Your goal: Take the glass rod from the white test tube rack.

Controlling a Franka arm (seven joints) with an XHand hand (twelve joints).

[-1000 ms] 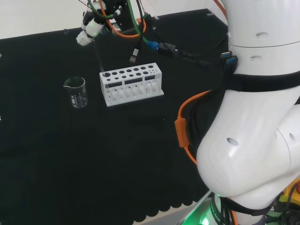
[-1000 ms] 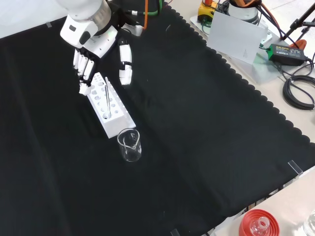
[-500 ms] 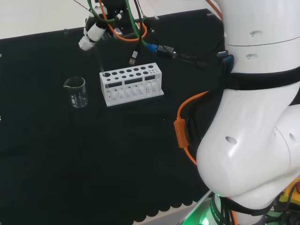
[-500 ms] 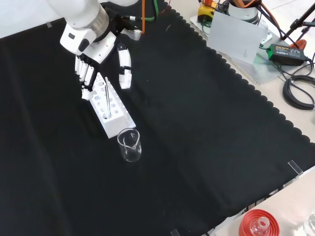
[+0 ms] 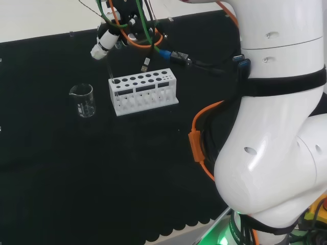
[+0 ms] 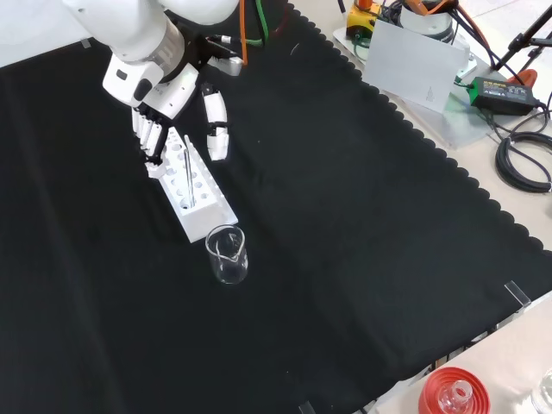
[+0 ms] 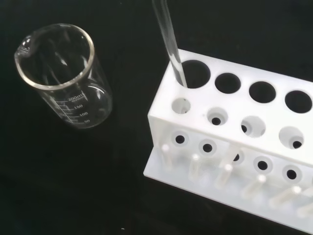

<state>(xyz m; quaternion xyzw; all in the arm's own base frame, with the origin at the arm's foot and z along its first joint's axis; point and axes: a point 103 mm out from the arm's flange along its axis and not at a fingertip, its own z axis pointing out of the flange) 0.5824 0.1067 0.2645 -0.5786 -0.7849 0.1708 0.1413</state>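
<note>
The white test tube rack (image 5: 143, 92) stands on the black cloth, long side across the head view. A clear glass rod (image 7: 168, 44) leans in the rack's end hole nearest the beaker; in the front view the rod (image 6: 187, 168) rises from the rack (image 6: 203, 203) toward the hand. The hand (image 6: 159, 95) hovers over the rack's far end, fingers (image 6: 151, 134) straight on one side of the rod's top and the thumb (image 6: 216, 129) spread on the other. Nothing is gripped. In the head view one finger (image 5: 104, 43) shows above the rack.
An empty glass beaker (image 6: 228, 254) stands just off the rack's near end in the front view, also seen as the beaker (image 5: 84, 100) and the beaker (image 7: 66, 81). A red ribbed stand (image 6: 453, 392) sits past the cloth's scalloped edge. Cables (image 5: 202, 148) hang by the arm.
The hand has come down a little, shifting slightly right in the head view and down in the front view. The rod still stands in the rack.
</note>
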